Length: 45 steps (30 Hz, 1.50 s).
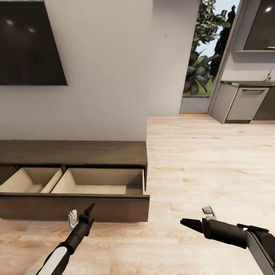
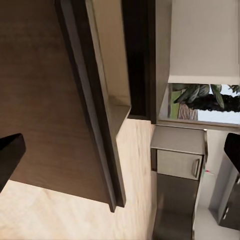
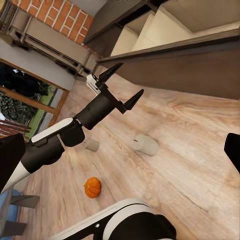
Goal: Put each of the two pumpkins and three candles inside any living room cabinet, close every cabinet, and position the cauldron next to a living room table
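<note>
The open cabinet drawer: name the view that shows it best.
The head view: the cabinet drawer lies pulled out, pale insides bare. The left wrist view catches its dark front edge close; the right wrist view shows front and insides obliquely.

We see the left tool [image 1: 81,215] raised from the lower left, its arm black near the wrist and white further back, two dark fingers spread apart, empty. The right tool [image 1: 198,219] reaches in from the lower right, lying almost level and pointing toward the left tool, its fingers also parted with nothing between them.
</note>
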### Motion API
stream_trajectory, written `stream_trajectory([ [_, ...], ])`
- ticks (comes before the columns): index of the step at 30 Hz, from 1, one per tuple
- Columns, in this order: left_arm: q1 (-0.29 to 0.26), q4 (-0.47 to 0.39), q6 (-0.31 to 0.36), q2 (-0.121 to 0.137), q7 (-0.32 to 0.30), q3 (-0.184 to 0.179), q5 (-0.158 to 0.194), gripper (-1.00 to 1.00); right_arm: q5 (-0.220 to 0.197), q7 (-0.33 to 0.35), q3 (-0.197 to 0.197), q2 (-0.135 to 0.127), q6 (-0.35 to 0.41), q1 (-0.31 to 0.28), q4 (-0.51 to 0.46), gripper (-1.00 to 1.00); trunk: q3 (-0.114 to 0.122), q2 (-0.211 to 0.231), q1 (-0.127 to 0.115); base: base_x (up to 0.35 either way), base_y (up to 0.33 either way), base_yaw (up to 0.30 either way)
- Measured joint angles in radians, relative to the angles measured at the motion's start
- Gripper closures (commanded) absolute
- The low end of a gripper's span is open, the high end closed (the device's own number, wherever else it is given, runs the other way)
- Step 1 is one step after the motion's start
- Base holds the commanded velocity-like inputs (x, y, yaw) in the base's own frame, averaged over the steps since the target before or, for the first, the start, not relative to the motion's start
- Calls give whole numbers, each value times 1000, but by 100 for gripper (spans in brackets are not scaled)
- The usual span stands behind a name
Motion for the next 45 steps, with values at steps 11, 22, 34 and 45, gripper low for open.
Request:
stream_trajectory([
  [11, 0, 0, 0, -1, 2, -1, -1, -100, 1, -2, 0, 0, 0, 0, 1, -100, 34, 77, -42, 0, 0, 0],
  [22, 0, -4, 3, -2, 14, -55, -4, -100, -2, -54, -3, -1, 1, 0, 4, -100, 69, 154, -84, 0, 0, 0],
  [34, 13, 74, 6, 43, 14, -112, -88, -100, 28, -101, 0, -4, -131, 1, 301, -100, 106, 238, -130, 0, 0, 0],
  [45, 14, 185, 5, 33, 14, -154, -233, -100, 280, -146, 0, 146, -430, 1, 656, -100, 141, 315, -173, 0, 0, 0],
])
